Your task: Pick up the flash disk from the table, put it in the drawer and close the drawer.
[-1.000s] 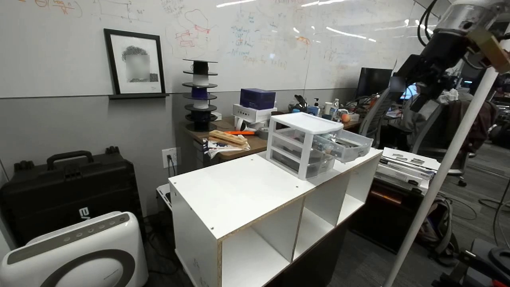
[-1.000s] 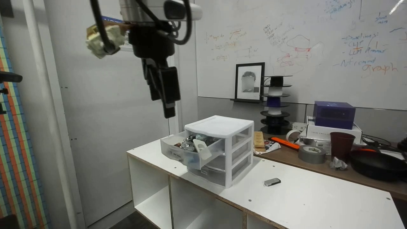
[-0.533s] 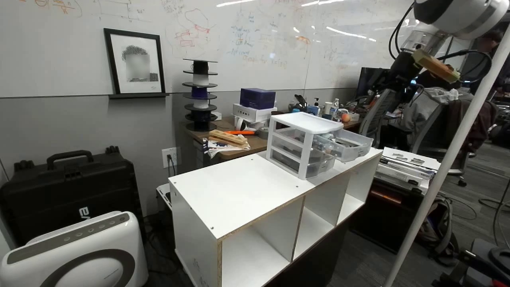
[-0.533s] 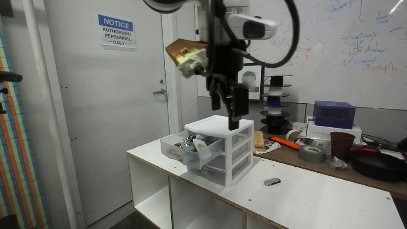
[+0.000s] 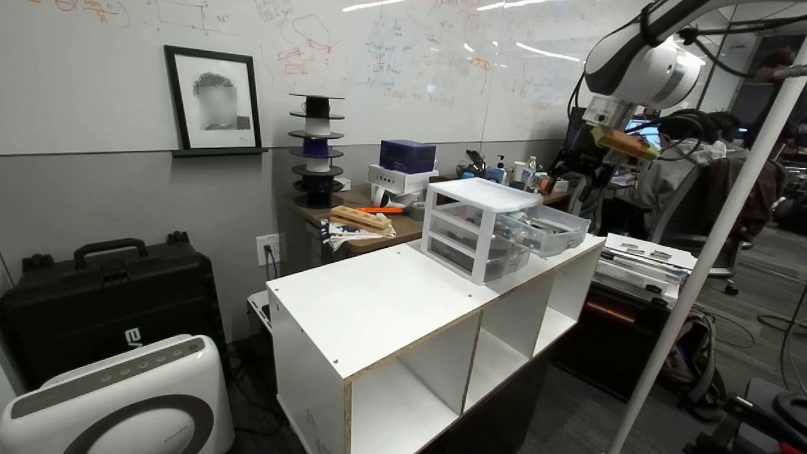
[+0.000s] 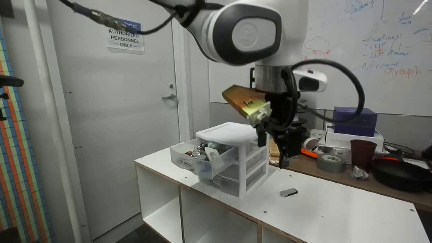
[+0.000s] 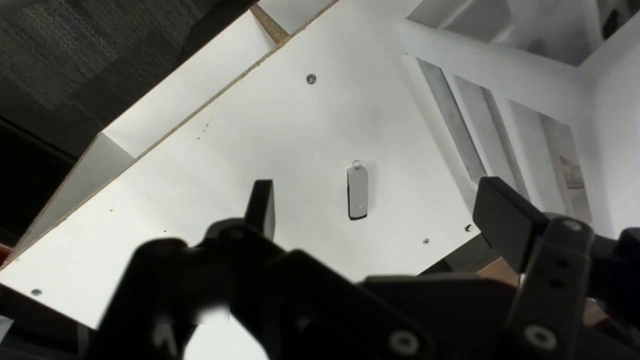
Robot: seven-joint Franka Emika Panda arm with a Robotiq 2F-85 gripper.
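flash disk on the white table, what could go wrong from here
The thin flash disk lies flat, so the open gripper might close above it or scrape the table. The drawer unit stands nearby and could get bumped on the descent. The pulled-out drawer holds jumbled items that may catch as it shuts.

In an exterior view, a cable connector [image 6: 107, 20] partly hides the notice [image 6: 125, 41]; the label [image 6: 186, 163] on the drawer [image 6: 203, 168] is illegibly small; the worktop [image 6: 354, 212] runs off the bottom; the wrist view's right edge crops the drawer unit [image 7: 612, 125].

Lab-like office, scribbled whiteboard [image 5: 353, 69], stacked spools [image 5: 317, 148]
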